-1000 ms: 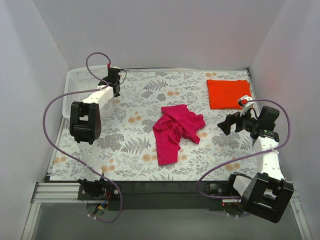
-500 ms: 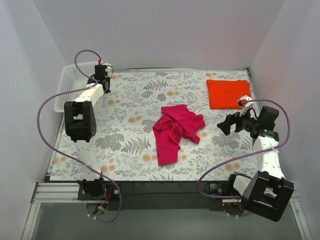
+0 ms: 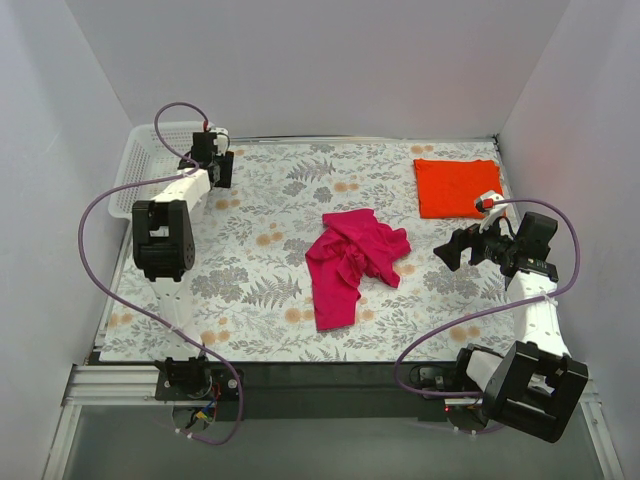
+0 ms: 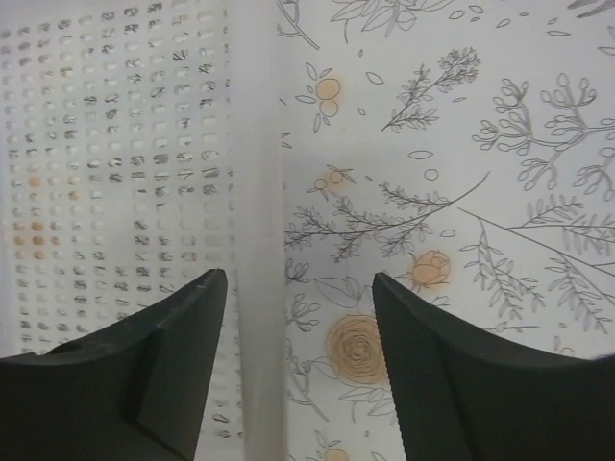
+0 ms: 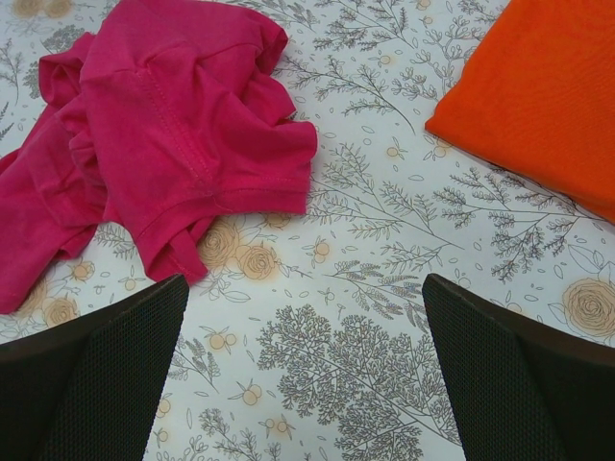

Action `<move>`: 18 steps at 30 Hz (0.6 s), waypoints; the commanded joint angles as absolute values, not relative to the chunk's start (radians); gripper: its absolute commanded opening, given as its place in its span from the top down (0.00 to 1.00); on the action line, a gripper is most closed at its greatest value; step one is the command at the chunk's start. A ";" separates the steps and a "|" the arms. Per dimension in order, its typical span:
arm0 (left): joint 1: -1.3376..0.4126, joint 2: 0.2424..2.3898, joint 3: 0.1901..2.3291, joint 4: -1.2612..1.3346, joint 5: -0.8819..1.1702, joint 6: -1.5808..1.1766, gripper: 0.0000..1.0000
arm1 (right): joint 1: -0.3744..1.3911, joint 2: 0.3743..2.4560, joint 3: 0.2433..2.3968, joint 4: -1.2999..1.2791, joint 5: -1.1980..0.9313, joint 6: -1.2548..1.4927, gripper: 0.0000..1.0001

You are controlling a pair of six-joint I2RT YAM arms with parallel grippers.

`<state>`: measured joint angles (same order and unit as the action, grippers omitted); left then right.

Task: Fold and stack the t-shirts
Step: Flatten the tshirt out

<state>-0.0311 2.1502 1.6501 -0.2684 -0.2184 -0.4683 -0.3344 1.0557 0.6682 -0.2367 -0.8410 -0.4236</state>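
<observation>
Now two t-shirts lie on the floral surface point(image 3: 250, 290), neither one gripped.
One crumpled magenta shirt point(image 3: 352, 262) sits mid-surface; one flat, folded orange shirt point(image 3: 456, 187) lies at the far right corner, well apart. One white lattice basket point(image 3: 140, 165) stands far left. The left pincer point(image 4: 296, 317), spread, hangs over the basket's rim on an outstretched arm; the right pincer point(image 5: 306, 288), spread wide, points low between both shirts.

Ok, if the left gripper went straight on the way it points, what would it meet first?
Probably the rim of the basket, which lies between the open fingers of the left gripper; the depth is unclear.
</observation>
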 commanded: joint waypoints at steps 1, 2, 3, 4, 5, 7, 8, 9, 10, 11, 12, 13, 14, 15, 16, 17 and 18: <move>-0.048 2.074 1.674 -0.282 -0.154 -0.518 0.40 | -0.341 1.060 0.699 -0.239 -0.868 -0.443 0.02; -0.049 2.056 1.678 -0.285 -0.141 -0.528 0.33 | -0.341 1.058 0.698 -0.239 -0.873 -0.448 0.02; -0.055 2.039 1.680 -0.290 -0.117 -0.547 0.32 | -0.341 1.058 0.699 -0.244 -0.876 -0.451 0.02; -0.058 1.998 1.680 -0.301 -0.101 -0.557 0.26 | -0.341 1.058 0.699 -0.247 -0.880 -0.456 0.02; -0.063 1.976 1.677 -0.302 -0.100 -0.563 0.21 | -0.339 1.058 0.699 -0.250 -0.890 -0.466 0.02; -0.075 1.924 1.646 -0.302 -0.080 -0.581 0.17 | -0.341 1.058 0.699 -0.259 -0.900 -0.477 0.02; -0.080 1.872 1.628 -0.301 -0.074 -0.584 0.16 | -0.341 1.057 0.699 -0.262 -0.913 -0.482 0.02; -0.084 1.840 1.599 -0.298 -0.071 -0.591 0.15 | -0.341 1.060 0.699 -0.268 -0.919 -0.492 0.02; -0.086 1.810 1.577 -0.293 -0.060 -0.610 0.13 | -0.339 1.058 0.699 -0.275 -0.925 -0.497 0.02; -0.086 1.745 1.556 -0.287 -0.052 -0.623 0.10 | -0.339 1.063 0.701 -0.278 -0.936 -0.502 0.02; -0.086 1.711 1.501 -0.272 -0.048 -0.633 0.09 | -0.339 1.066 0.703 -0.281 -0.943 -0.509 0.02; -0.086 1.677 1.473 -0.261 -0.034 -0.658 0.07 | -0.339 1.069 0.703 -0.287 -0.954 -0.511 0.02; -0.086 1.636 1.442 -0.252 -0.022 -0.666 0.06 | -0.339 1.078 0.704 -0.294 -0.960 -0.515 0.02; -0.086 1.564 1.405 -0.230 -0.012 -0.676 0.05 | -0.339 1.083 0.709 -0.302 -0.966 -0.521 0.02; -0.086 1.521 1.335 -0.218 -0.002 -0.693 0.03 | -0.337 1.088 0.710 -0.308 -0.976 -0.525 0.02; -0.086 1.482 1.294 -0.206 0.033 -0.710 0.03 | -0.336 1.098 0.712 -0.317 -0.980 -0.526 0.02; -0.086 1.404 1.254 -0.180 0.047 -0.727 0.02 | -0.334 1.104 0.713 -0.319 -0.983 -0.526 0.02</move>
<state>-0.0887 1.5288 1.3502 -0.2241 -0.0223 -0.6621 -0.3344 1.0885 0.6708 -0.2905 -0.9310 -0.5018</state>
